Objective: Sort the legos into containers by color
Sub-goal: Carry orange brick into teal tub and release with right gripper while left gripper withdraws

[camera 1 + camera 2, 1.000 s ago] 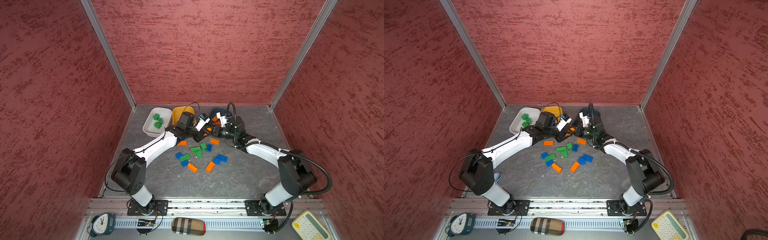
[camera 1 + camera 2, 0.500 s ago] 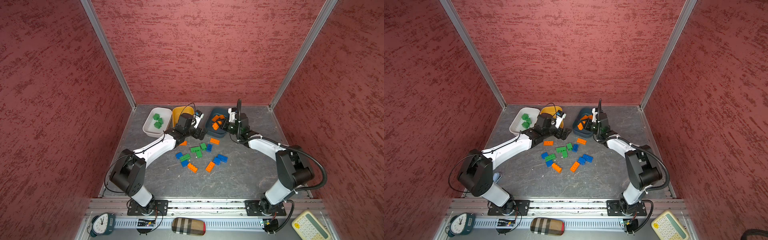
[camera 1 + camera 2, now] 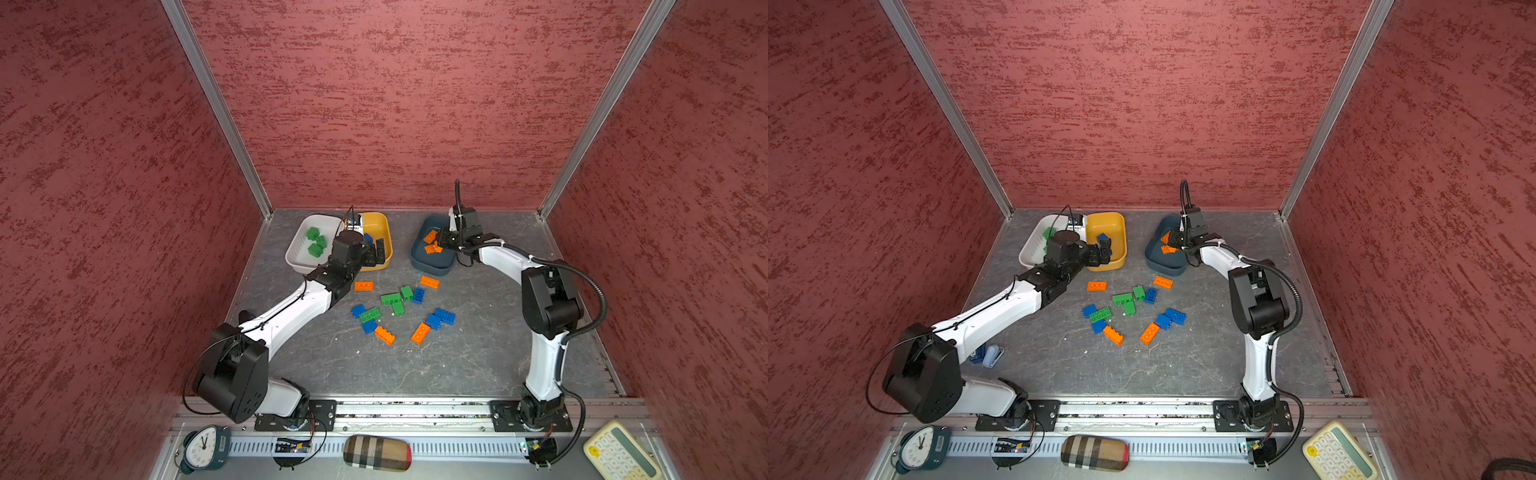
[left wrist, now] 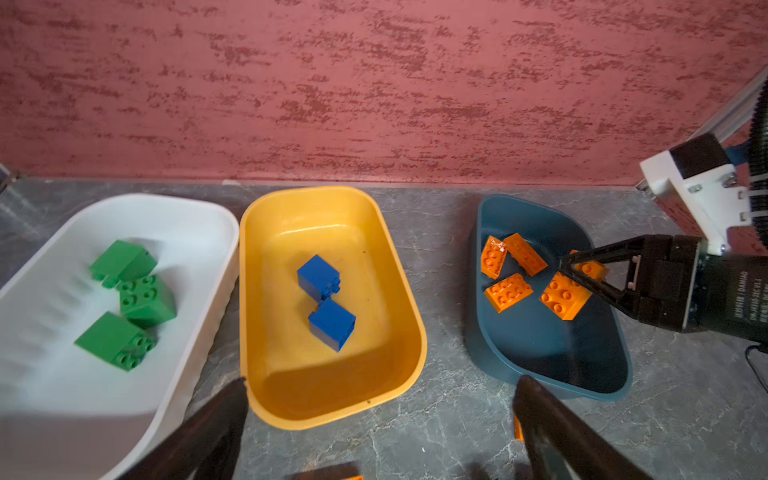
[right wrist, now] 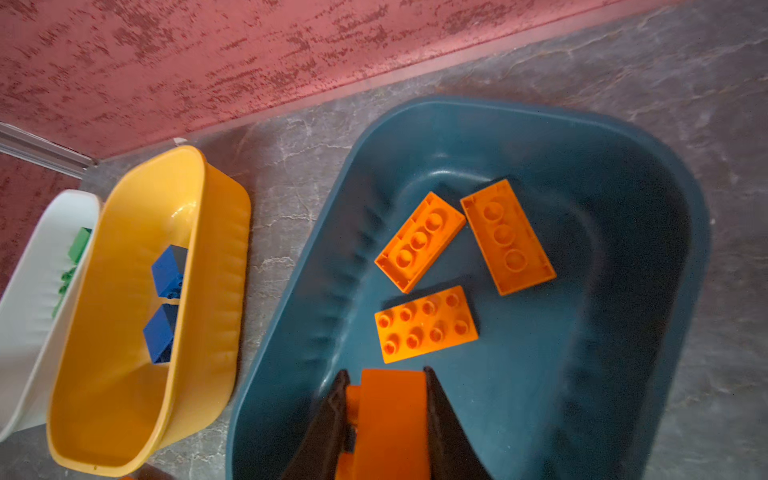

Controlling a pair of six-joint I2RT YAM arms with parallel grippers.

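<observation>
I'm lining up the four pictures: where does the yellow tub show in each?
Top view: yellow tub at the back, between white tub and teal tub.
Top view: yellow tub, same place.
Left wrist: yellow tub between both tubs.
Right wrist: yellow tub beside the teal tub.
Shared landmark: two blue bricks inside it.
</observation>
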